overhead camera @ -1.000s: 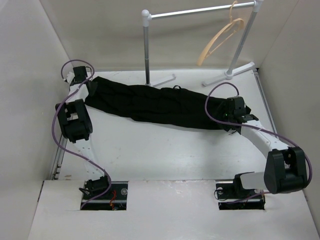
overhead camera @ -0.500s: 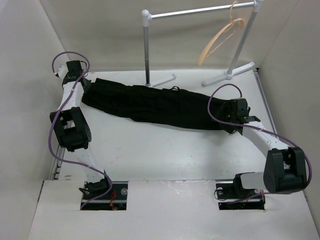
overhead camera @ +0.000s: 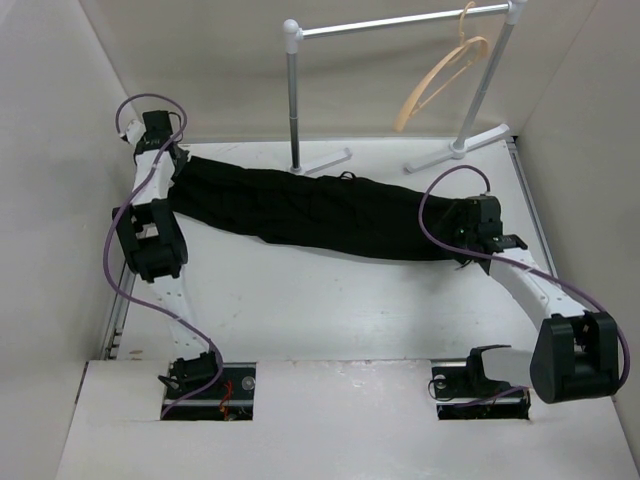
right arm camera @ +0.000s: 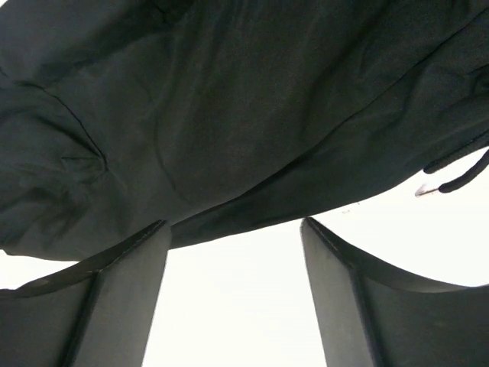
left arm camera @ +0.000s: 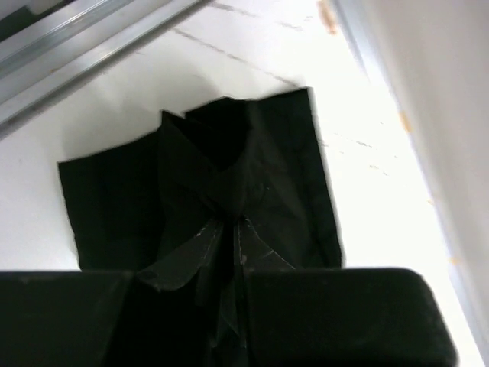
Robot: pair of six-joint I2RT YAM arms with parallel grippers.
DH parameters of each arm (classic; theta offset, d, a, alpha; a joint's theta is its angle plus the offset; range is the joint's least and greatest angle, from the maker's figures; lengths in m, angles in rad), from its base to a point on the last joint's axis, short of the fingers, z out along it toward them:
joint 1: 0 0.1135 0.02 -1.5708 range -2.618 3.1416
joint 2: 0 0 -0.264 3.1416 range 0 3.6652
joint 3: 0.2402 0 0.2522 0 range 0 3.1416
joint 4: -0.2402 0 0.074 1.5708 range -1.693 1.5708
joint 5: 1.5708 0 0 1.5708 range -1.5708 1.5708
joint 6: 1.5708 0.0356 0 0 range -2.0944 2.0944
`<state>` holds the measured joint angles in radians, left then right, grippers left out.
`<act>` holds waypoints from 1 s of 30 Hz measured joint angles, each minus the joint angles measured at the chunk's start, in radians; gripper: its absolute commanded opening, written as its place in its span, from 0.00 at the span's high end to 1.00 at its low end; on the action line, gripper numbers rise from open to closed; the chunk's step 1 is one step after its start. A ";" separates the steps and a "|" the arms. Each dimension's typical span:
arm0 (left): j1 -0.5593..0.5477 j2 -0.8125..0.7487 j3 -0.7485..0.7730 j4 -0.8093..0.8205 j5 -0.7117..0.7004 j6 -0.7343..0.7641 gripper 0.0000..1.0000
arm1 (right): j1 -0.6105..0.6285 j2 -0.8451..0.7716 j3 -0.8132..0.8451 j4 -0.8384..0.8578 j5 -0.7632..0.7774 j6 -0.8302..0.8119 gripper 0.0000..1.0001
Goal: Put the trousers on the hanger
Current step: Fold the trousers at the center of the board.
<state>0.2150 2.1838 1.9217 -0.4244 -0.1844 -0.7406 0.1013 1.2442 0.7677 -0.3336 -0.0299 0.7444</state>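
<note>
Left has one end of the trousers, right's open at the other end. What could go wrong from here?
1. The left gripper pinches only a small bunched fold of the trousers, which may slip out on lifting.
2. The right gripper is open with the cloth edge just at its tips, so closing here may catch very little.
3. The rail's foot stands just behind the trousers, and raised cloth could snag on it.

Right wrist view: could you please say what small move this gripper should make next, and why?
Probably ease the right gripper forward and close on the black soft-fabric trousers: it is open, cloth edge ahead, while the left gripper pinches the far end.
</note>
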 measured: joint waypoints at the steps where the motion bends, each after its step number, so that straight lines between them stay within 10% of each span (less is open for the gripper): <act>1: -0.007 -0.024 -0.011 0.004 0.001 -0.002 0.95 | 0.001 -0.003 0.000 -0.001 0.005 0.001 0.36; 5: -0.032 -0.204 -0.134 0.001 0.000 -0.006 0.95 | 0.005 -0.005 0.003 0.000 0.015 0.003 0.47; 17: -0.046 -0.676 -0.274 -0.096 -0.066 0.003 0.93 | 0.011 0.021 0.004 0.026 0.002 0.004 0.34; 30: -0.028 -0.053 0.053 -0.112 -0.080 0.022 0.80 | 0.011 0.022 0.004 0.027 -0.004 0.004 0.29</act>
<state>0.1867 2.1307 1.9747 -0.5365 -0.2649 -0.7185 0.1120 1.2659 0.7715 -0.3065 -0.0338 0.7483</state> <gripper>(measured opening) 0.110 0.701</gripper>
